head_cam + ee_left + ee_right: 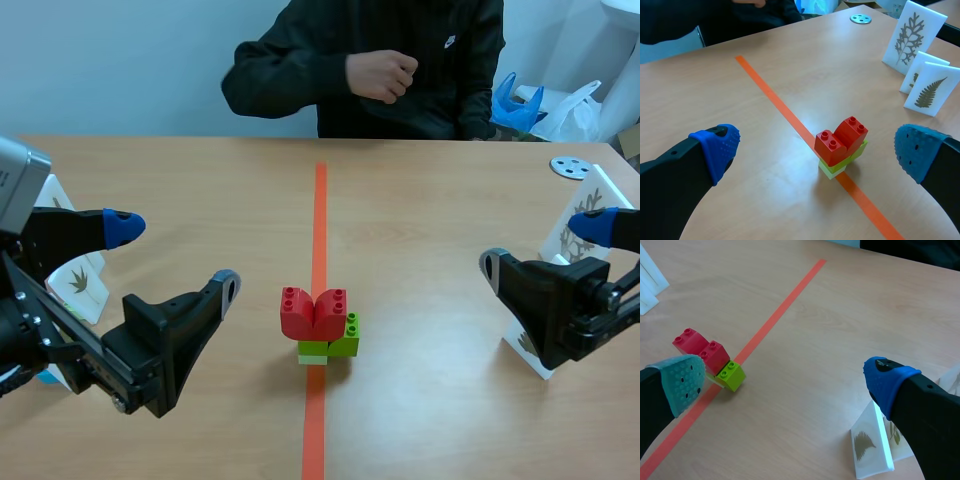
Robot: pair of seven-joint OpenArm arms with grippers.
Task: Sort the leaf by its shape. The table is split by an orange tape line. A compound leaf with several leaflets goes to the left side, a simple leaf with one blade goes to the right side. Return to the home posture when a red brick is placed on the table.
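Glossy red plastic brick (314,313) sits on lime-green bricks (342,346) mid-desk, right on the orange tape line (320,200). That looks like the go-home signal! Left gripper (175,258) spread wide, holding nothing; right gripper (541,245) likewise. The danger: white upright leaf cards (80,282) stand close beside each arm near the desk's side edges, and a careless retreat could topple them.

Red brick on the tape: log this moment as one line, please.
red brick: on green bricks, on tape line | left gripper: open, empty | right gripper: open, empty | leaf cards: standing both sides
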